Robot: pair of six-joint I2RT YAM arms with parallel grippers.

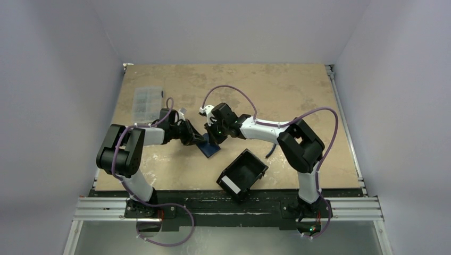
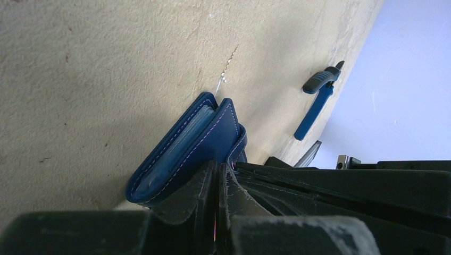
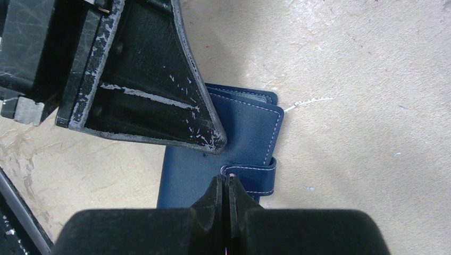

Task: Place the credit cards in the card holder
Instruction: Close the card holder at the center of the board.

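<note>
While the holder (image 1: 210, 149) sits mid-way across the desk (image 1: 276, 85), it is clamped by both: left gripper (image 2: 218, 175) pinched on a cover edge, right gripper (image 3: 228, 186) pinched on the strap (image 3: 255, 172). Covers are best drawn apart slowly, evenly, so sleeves (image 2: 183, 141) are exposed; no cards are seen.

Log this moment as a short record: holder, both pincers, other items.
card holder: navy, folded, on the table
left pincer: shut, tips against the holder's cover
right pincer: shut on the holder's strap tab
black tray: near edge, apart from the holder
clear compartment box: far left of table
</note>
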